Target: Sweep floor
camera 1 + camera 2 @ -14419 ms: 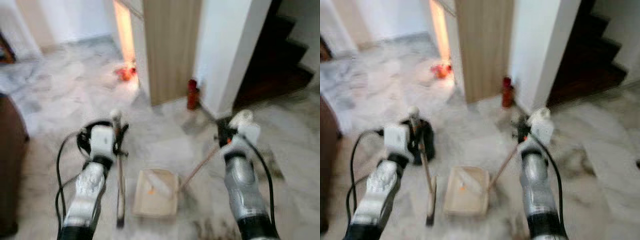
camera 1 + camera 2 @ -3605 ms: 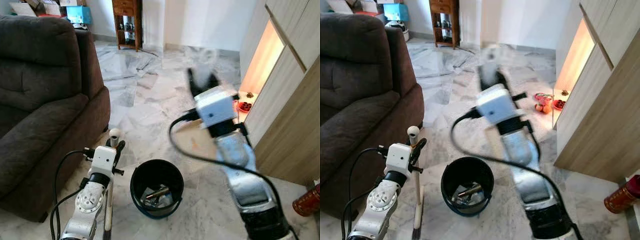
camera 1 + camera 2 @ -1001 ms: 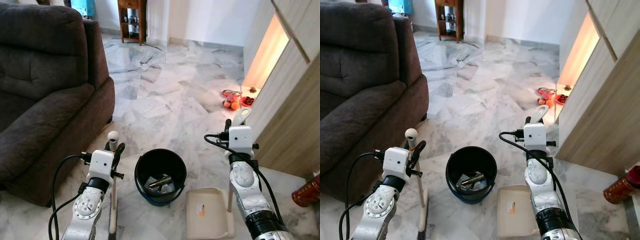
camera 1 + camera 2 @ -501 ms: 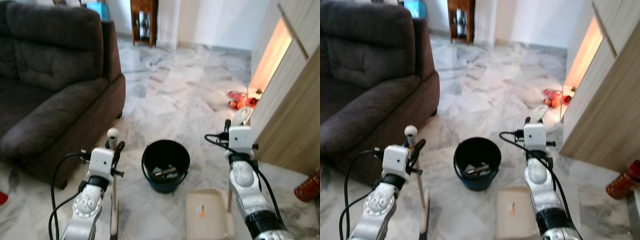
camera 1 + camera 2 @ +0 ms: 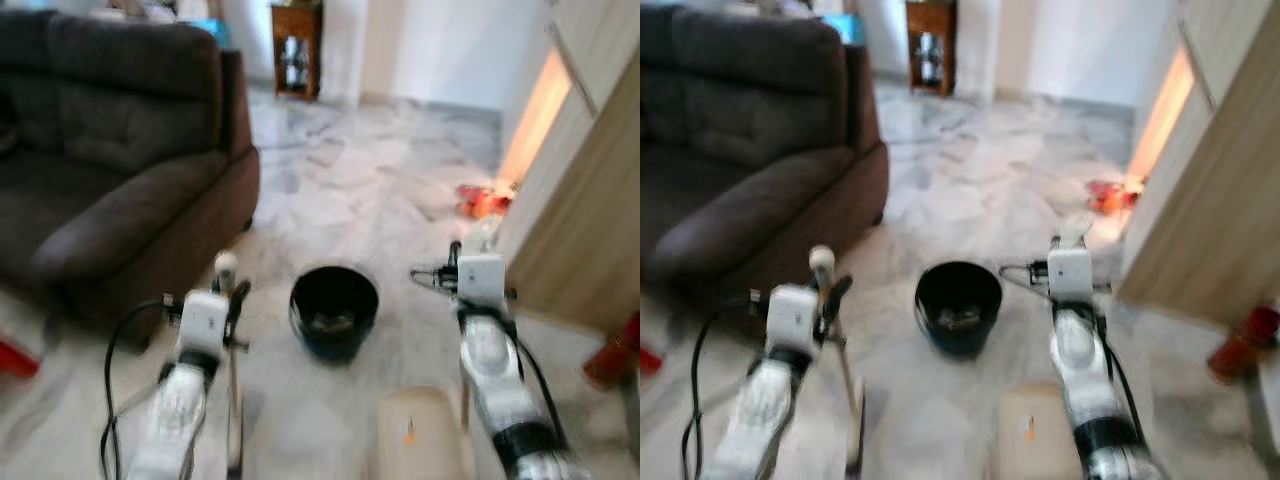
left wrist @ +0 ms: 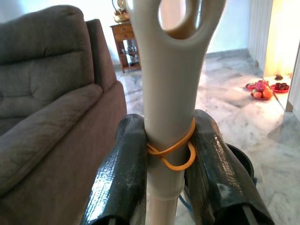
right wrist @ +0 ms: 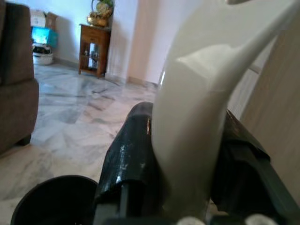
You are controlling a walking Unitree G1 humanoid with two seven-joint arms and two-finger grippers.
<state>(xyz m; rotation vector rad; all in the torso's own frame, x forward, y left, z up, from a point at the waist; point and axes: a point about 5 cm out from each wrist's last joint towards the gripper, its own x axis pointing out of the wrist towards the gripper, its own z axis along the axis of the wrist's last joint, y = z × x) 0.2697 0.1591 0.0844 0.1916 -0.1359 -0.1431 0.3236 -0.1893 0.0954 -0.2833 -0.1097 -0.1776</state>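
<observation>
- One black bucket (image 5: 334, 311) stands on the marble floor (image 5: 390, 200) between the arms; its contents are a blur.
- The left gripper (image 6: 171, 176), raised, is clamped on the one broom handle (image 6: 169, 93).
- The right gripper (image 7: 185, 164), raised, is clamped on the handle (image 7: 197, 108) of the one cream dustpan (image 5: 420, 435), which rests on the floor beside the bucket.

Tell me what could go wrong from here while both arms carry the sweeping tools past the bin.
The black bin stands on the floor just ahead, between the arms, so a step forward could knock it over. The dustpan, held by the right gripper, hangs low near the feet and might snag the floor. The broom handle in the left gripper passes near the sofa and could catch it.
</observation>
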